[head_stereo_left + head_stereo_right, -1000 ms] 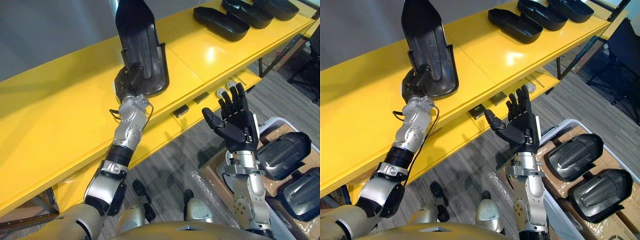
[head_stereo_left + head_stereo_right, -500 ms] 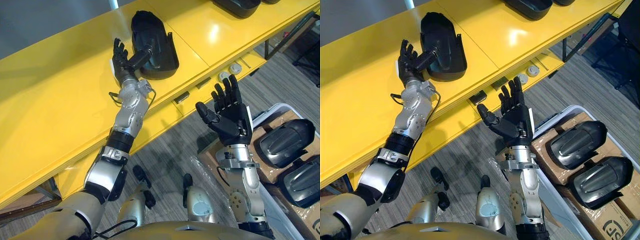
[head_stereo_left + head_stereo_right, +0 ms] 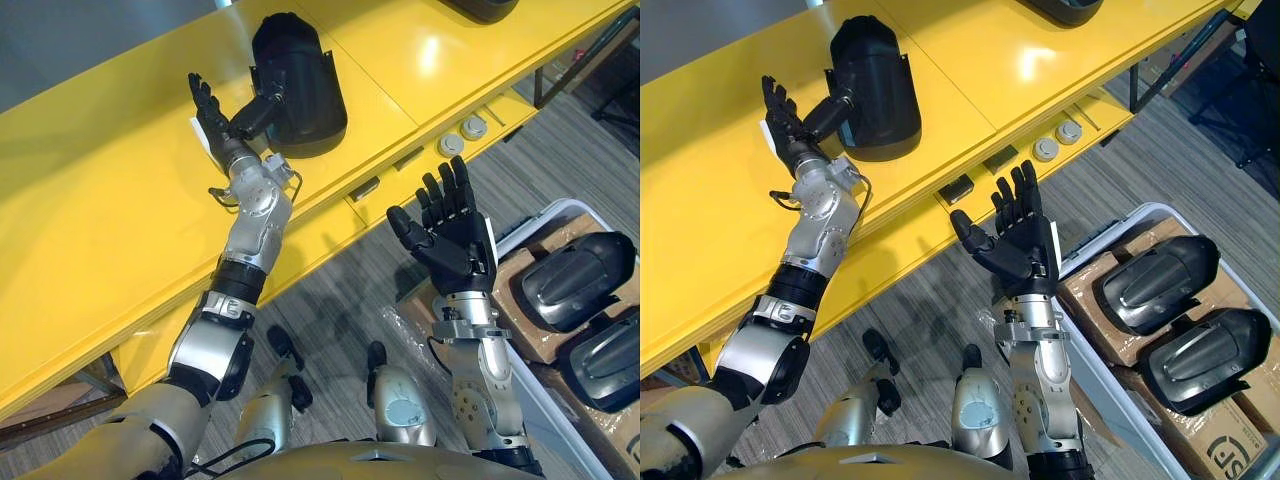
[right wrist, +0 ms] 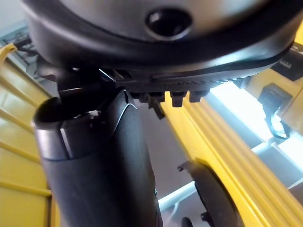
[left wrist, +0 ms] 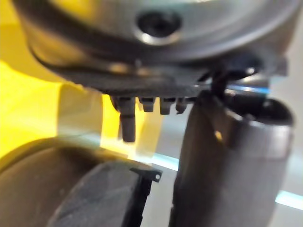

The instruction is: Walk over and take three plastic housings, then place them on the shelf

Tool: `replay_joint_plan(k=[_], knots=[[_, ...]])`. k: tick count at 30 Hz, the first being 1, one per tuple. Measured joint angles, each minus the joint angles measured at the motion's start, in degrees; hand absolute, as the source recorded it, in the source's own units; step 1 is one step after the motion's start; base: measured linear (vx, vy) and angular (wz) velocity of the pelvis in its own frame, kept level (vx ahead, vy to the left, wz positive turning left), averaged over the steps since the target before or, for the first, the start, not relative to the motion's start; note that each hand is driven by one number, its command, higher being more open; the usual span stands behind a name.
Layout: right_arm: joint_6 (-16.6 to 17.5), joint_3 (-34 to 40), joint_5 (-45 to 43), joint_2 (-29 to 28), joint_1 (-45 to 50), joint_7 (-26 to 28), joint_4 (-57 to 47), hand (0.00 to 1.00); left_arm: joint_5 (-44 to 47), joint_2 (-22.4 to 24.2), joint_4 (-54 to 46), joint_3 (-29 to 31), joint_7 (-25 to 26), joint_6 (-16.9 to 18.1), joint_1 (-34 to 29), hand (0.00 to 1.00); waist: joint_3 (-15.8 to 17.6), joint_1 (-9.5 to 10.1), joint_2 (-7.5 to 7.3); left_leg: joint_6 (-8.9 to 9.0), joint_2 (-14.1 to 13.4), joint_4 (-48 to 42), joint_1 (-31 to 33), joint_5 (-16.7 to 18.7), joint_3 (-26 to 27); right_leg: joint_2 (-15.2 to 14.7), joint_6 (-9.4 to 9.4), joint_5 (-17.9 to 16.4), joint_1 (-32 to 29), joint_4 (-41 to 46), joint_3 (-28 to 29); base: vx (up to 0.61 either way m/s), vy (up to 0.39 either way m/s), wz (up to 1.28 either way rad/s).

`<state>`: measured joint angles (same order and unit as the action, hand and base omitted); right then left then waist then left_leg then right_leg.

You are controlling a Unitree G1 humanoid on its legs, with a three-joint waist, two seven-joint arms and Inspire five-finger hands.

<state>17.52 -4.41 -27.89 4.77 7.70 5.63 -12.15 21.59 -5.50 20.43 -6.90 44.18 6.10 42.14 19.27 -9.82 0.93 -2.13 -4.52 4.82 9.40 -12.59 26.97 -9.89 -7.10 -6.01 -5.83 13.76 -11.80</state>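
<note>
One black plastic housing lies on the yellow shelf, open side down. My left hand is just left of it, open, fingers straight; its thumb reaches toward the housing's near edge. In the left wrist view the housing lies past the fingers, none curled round it. My right hand hovers palm up over the floor in front of the shelf, open and empty. Two more housings lie in a bin at the lower right.
The white bin with cardboard stands on the floor to the right. Another dark housing sits farther along the shelf. Two round discs and dark blocks lie on the lower ledge. A dark table leg stands far right.
My left hand has opened and let go of the housing, which went from tilted upright to lying on the shelf. The hand drew left. The right hand stayed open.
</note>
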Motion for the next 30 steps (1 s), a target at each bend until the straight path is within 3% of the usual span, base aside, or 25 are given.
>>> replay_joint_plan(k=[4,6,11,14,15,18,21,22,23,24,25,30], knots=[[2.0,2.2,4.4,3.3,-5.1,-0.3,-0.4,1.0,-5.6,-1.7,-6.4,-2.8,-3.1,-7.5,-4.0,1.0,-0.1,1.04,0.16,0.03,0.1,0.0,-1.1,0.0,-1.1,0.0,-0.03,-0.2,2.0,-0.3,-1.2,0.03,-0.013,0.15],[2.8,4.9,7.3,7.1,-10.2,-2.2,-2.3,1.0,-6.5,-3.0,-8.9,-2.9,-7.9,-11.0,-6.0,1.0,-0.3,1.74,0.54,0.03,0.4,0.0,-2.1,0.0,-2.3,-0.1,-0.1,-0.2,4.1,-1.0,-2.5,0.01,0.004,0.24],[4.1,12.1,7.5,13.8,-21.7,-6.8,1.1,1.0,-5.9,-7.8,-16.2,-2.8,-19.4,-11.6,-11.5,1.0,-1.9,3.78,2.23,0.06,0.9,0.1,-2.5,0.0,-4.9,-0.1,-0.15,-0.2,6.5,-2.3,-5.3,0.0,0.015,0.3],[-0.4,15.4,7.0,17.7,-23.9,-7.2,8.4,1.0,-5.8,-11.2,-26.7,-1.4,-26.1,-11.6,-18.9,1.0,-4.3,5.08,3.32,-0.12,1.6,0.0,-2.1,-0.3,-7.2,-0.2,-0.27,-0.1,8.1,-3.4,-7.8,0.05,0.028,0.46],[-3.5,16.4,6.6,19.9,-24.4,-7.1,13.9,1.0,-5.8,-11.8,-32.0,0.8,-29.8,-11.6,-23.2,1.0,-4.9,5.47,3.63,-0.18,2.0,0.0,-2.0,-0.5,-8.9,-0.2,-0.26,-0.1,9.4,-3.9,-9.5,0.06,0.012,0.47],[-10.5,17.2,6.2,24.3,-27.1,-7.1,25.4,1.0,-2.9,-13.0,-36.4,3.7,-35.9,-11.2,-29.2,1.0,-5.5,7.54,4.21,0.07,2.3,0.0,-1.8,-0.9,-11.1,-0.1,-0.34,-0.5,10.4,-3.8,-11.6,0.01,-0.001,0.44],[-15.1,17.3,4.1,27.7,-33.4,-7.9,39.5,1.0,1.0,-13.7,-36.5,4.5,-41.7,-11.2,-33.8,1.0,-5.6,9.75,4.5,1.15,2.7,0.2,-1.6,-0.6,-13.6,-0.3,0.19,-1.8,10.7,-2.6,-13.7,-0.05,-0.009,0.4],[-15.7,17.2,3.6,28.3,-34.7,-7.8,41.4,1.0,1.2,-14.1,-36.3,4.2,-42.6,-11.2,-34.4,1.0,-5.6,10.29,4.42,2.49,2.9,0.3,-1.5,0.5,-14.0,-0.4,0.33,-1.8,10.8,-2.9,-14.0,-0.06,0.041,0.3],[-16.1,17.2,1.5,29.6,-38.5,-6.9,44.9,1.0,1.6,-15.0,-35.8,3.4,-44.6,-11.2,-35.6,1.0,-5.2,11.25,3.35,1.86,3.9,-3.4,0.6,1.9,-14.5,-2.3,0.22,-1.8,9.9,-3.2,-14.5,-0.02,0.059,0.15],[-16.2,17.0,0.1,30.5,-41.0,-6.1,46.6,1.0,2.9,-15.4,-35.2,3.1,-46.2,-11.2,-35.8,1.0,-5.5,11.73,4.21,0.3,3.7,-7.5,1.9,2.4,-16.2,-2.4,-0.01,-1.9,9.5,-2.3,-14.5,0.02,0.053,0.11],[-16.2,16.6,-0.6,31.0,-42.6,-5.8,47.5,1.0,3.5,-15.6,-34.9,3.0,-47.3,-11.2,-35.8,1.0,-5.6,11.94,4.54,-0.06,3.8,-7.1,2.2,2.8,-16.7,-2.1,-0.19,-2.0,9.0,-1.6,-14.4,0.04,0.012,0.06],[-16.2,10.4,-4.7,36.7,-58.7,-2.1,57.1,1.0,8.4,-18.4,-32.8,2.9,-52.3,-8.4,-32.3,1.0,-2.8,13.3,3.74,-0.78,4.2,-4.6,4.3,0.2,-17.5,-2.6,-0.3,-2.0,4.5,2.0,-14.2,0.0,-0.006,0.06]])
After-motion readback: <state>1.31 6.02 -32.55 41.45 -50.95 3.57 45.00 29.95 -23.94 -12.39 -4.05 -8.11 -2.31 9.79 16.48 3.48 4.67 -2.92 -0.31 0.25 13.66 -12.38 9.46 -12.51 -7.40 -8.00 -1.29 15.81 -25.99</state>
